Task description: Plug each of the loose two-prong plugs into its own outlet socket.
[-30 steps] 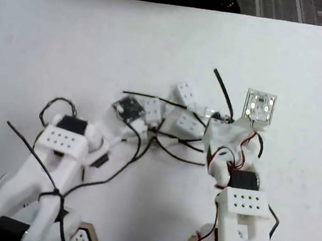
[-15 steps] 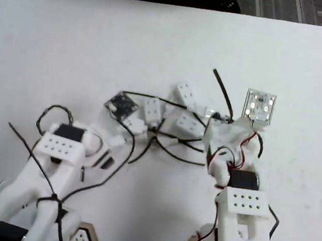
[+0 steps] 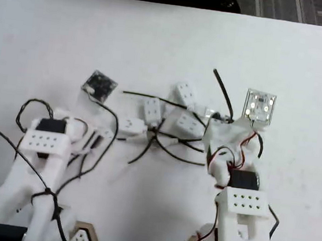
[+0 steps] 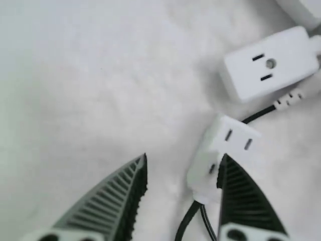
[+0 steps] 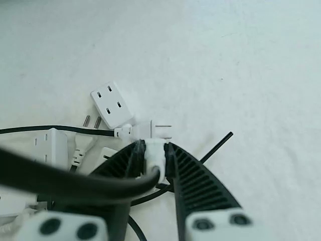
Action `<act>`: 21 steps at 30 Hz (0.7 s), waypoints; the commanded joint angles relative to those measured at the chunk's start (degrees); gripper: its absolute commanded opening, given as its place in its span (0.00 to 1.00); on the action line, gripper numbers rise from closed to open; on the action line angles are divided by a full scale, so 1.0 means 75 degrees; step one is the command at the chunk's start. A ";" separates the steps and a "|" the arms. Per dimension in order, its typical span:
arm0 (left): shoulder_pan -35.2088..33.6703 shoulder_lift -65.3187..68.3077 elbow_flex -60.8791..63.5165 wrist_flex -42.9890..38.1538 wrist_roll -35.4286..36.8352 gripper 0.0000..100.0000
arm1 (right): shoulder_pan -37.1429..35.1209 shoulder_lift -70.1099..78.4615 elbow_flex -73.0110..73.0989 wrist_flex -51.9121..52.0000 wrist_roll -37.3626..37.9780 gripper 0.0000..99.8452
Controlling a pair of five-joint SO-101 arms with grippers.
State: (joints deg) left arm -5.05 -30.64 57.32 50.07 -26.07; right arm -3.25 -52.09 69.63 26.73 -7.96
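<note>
White table (image 3: 54, 33), black cords (image 3: 172, 151) tangled across its middle between the two arms, and the plugging job looks to be near its start; no plug can be seen seated in any socket. The left gripper (image 4: 183, 161) hangs low over the table with its jaws wide apart and nothing clamped; a white two-slot socket end (image 4: 228, 140) on a black cord lies against the inner side of one finger (image 4: 246, 201) at the edge of the gap, not gripped; near it lies a second white outlet (image 4: 271, 63), face up and vacant. The right gripper (image 5: 154, 145) is closed tight on a small white piece (image 5: 154, 154), probably a plug body, though the fingers hide too much to be sure; just beyond its tips a white plug (image 5: 140, 131) lies on its side with both prongs bare, and another plug (image 5: 85, 138) beside it shows bare prongs too; a square four-slot adapter (image 5: 111, 104) lies close by, every slot vacant. The small dark square piece off toward the left arm is that arm's own wrist camera, carried apart from the cluster on the table. Judged from this, every pairing is yet to be made; the first real step left is to line up bare prongs with an open socket face.
</note>
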 commanded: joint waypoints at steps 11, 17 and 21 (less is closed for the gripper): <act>0.1330 -0.0170 -0.0727 0.1266 -0.0762 0.23 | 0.0029 0.0006 -0.0399 -0.0158 -0.0035 0.02; 0.0920 -0.0158 0.0293 -0.0141 -0.1172 0.23 | 0.0029 0.0006 -0.0399 -0.0158 -0.0035 0.02; 0.0803 -0.0158 0.0785 -0.0738 -0.1242 0.23 | 0.0029 0.0006 -0.0399 -0.0158 -0.0035 0.02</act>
State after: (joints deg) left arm 1.71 -30.64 62.07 47.87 -34.77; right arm -3.25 -52.09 69.63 26.73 -7.96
